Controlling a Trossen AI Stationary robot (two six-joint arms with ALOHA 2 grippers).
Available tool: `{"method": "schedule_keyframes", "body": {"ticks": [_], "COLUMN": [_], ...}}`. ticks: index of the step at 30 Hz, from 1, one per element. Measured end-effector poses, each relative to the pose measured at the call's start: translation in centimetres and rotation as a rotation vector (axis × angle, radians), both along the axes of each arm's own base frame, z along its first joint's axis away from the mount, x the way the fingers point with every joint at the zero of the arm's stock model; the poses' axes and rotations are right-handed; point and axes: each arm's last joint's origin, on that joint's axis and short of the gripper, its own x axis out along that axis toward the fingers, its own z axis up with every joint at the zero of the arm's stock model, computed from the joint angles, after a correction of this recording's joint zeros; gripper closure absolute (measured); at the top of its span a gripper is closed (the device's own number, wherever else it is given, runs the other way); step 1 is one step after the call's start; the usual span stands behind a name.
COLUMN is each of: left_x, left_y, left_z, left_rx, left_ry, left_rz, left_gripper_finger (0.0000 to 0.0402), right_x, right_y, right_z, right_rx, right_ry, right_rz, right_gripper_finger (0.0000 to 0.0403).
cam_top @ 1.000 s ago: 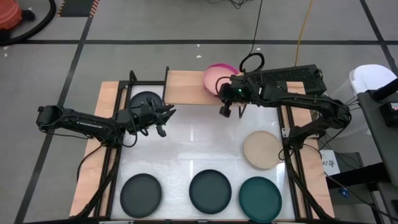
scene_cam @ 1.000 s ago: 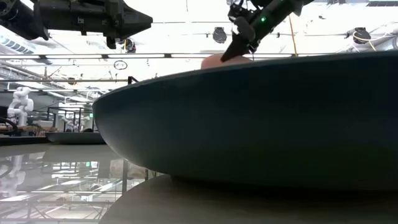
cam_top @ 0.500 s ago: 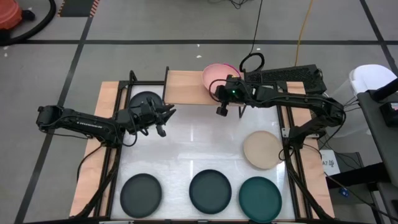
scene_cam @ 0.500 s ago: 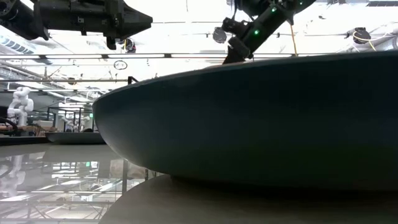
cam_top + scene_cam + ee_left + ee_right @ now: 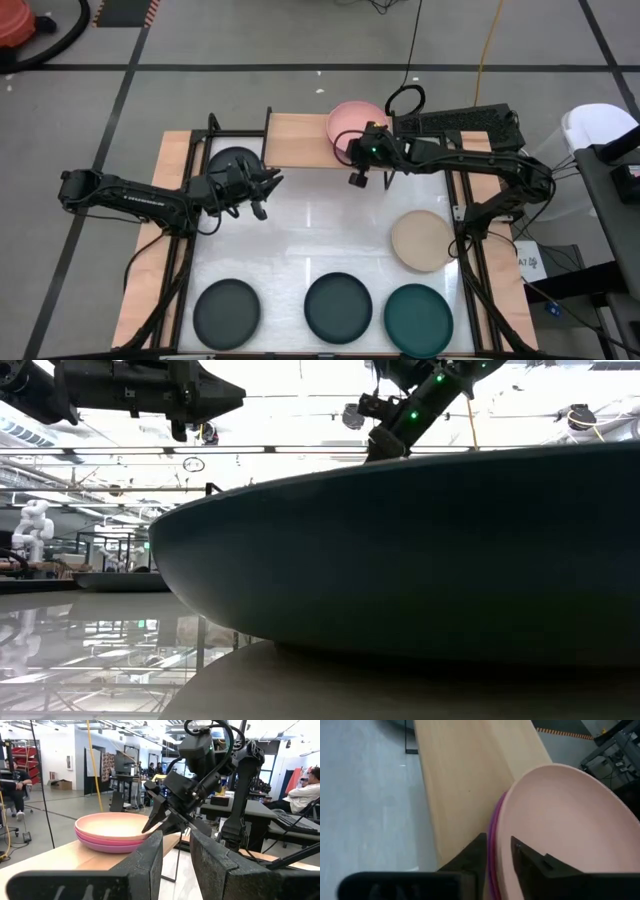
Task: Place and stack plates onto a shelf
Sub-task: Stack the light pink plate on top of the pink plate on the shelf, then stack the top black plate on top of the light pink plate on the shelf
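Surface: white tabletop with wooden edges [image 5: 320, 250], seen from above in the middle of the frame, with grey floor around it.
Shelf: small light-wood board on thin black legs [image 5: 295, 140], placed at the upper centre of the high view.
Stack on shelf: pale pink round plate [image 5: 352, 120] is laid on top of a magenta plate [image 5: 107, 845] at the right end of the board; in the right wrist view a thin purple rim [image 5: 492, 840] is seen under the pink one.
Right gripper [image 5: 357, 160]: found at the upper centre of the high view, at the near rim of the pink plate; its fingers [image 5: 475, 852] are narrow, and the rim of the pink plate is seen between them, and they are opening to let go of the plate.
Left gripper [image 5: 262, 190]: kept over the table at the centre left, near the left end of the shelf; its fingers [image 5: 150, 857] are narrow, with only a small gap and nothing inside.
Dark plate near left arm: dark grey round plate [image 5: 233, 160], partly hidden at the upper left of the table.
Front row: dark grey plate [image 5: 227, 312], dark plate [image 5: 338, 306] and dark teal plate [image 5: 418, 318] are lined along the lower edge, apart from each other.
Beige plate [image 5: 424, 240]: lying at the centre right of the table.
Low view: almost filled by the side of one dark plate [image 5: 420, 550].
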Motion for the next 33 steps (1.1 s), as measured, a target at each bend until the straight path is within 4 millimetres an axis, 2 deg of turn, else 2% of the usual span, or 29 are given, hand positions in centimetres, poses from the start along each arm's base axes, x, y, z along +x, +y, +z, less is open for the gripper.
{"method": "schedule_keyframes", "body": {"ticks": [4,8,14,18,21,26,30,33], "left_x": [0.0,-0.1,0.0,0.0,0.1,-0.4,-0.8,-0.6], "left_y": [0.0,0.0,0.2,0.3,0.3,0.8,1.5,1.9], "left_z": [-0.1,-1.1,-0.4,-0.5,-1.0,-2.4,-3.0,-3.9], "left_rx": [-0.002,-0.008,-0.139,-0.249,-0.322,-0.431,-0.561,-0.637], "left_ry": [0.014,0.161,0.447,0.585,0.647,0.832,0.986,1.079], "left_rz": [-0.001,0.009,0.104,0.142,0.178,0.278,0.364,0.365], "left_gripper_finger": [0.03,0.03,0.03,0.03,0.03,0.03,0.03,0.03], "right_x": [-0.2,-0.9,-3.1,-5.3,-7.4,-10.4,-11.8,-12.5], "right_y": [0.5,1.6,4.5,6.7,7.9,9.3,9.9,10.0], "right_z": [0.3,1.8,4.5,5.1,4.8,2.6,0.0,-1.2], "right_rx": [-0.001,0.007,0.02,0.034,0.047,0.061,0.039,0.022], "right_ry": [-0.002,-0.051,-0.113,-0.157,-0.222,-0.407,-0.545,-0.596], "right_rz": [0.013,0.024,0.083,0.129,0.154,0.199,0.239,0.253], "right_gripper_finger": [0.028,0.0256,0.0252,0.0256,0.0258,0.0259,0.0259,0.0259]}}
